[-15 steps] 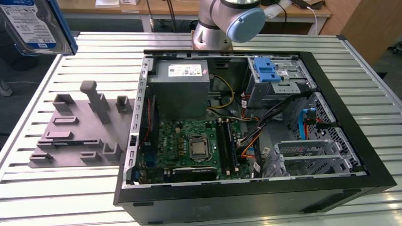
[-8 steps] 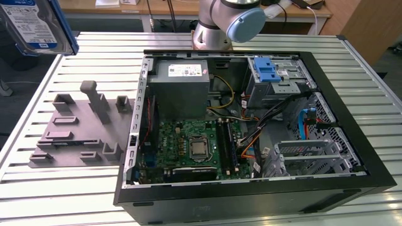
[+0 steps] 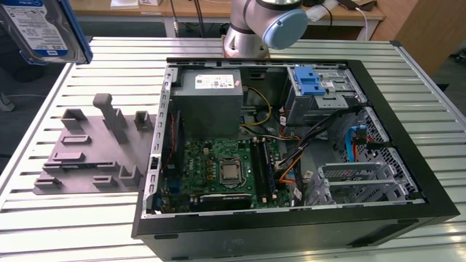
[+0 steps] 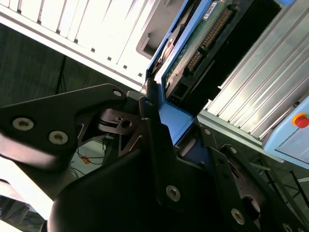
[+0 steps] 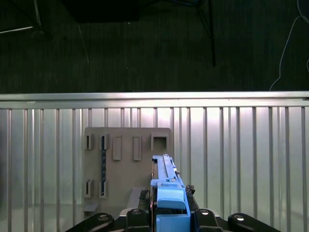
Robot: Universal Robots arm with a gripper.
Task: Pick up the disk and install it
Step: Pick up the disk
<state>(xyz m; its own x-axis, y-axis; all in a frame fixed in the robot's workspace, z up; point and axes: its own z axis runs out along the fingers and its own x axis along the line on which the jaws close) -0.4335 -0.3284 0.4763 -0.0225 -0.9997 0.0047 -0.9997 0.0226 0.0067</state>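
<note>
Disk (image 3: 42,30) in the air, gripper (image 4: 161,113) clamped on its blue frame.
My first wrist view shows the grey holder (image 5: 126,166) beyond it; the exterior view shows the open computer case (image 3: 407,136), well apart.

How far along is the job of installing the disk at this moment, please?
Done: the disk is picked up and hangs in the air, clear of the grey holder plate. In hand: the gripper is shut on the disk by its blue frame. Left: the disk is not yet inside the open computer case; it is outside it, at the exterior view's left.
</note>
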